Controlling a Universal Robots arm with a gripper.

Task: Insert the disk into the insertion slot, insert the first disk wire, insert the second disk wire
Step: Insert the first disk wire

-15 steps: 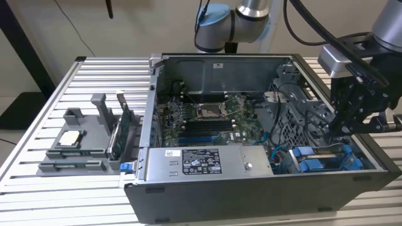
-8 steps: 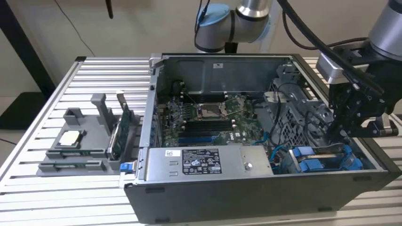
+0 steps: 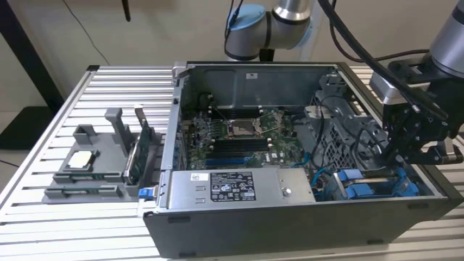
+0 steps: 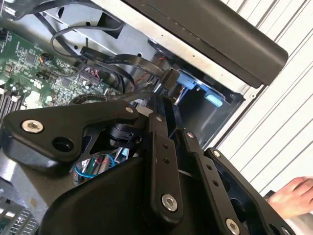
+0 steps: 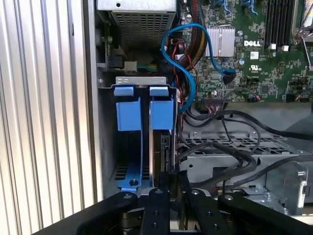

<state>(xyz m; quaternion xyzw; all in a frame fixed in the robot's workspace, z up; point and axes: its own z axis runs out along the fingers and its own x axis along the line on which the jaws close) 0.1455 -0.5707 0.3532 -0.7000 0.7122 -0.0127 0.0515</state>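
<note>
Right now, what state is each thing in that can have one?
Computer case: open, side panel off.
Disk: on edge inside the insertion slot.
Gripper: at the disk's exposed edge.
Green card: upright in the grey tray.

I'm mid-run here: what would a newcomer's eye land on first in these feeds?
First the open computer case on the slatted table, its green circuit board bared. Then the drive bay at its corner on the exterior view's right, with bright blue tabs and the black end effector hanging close over them. A person's hand appears over the slats outside the case.
</note>
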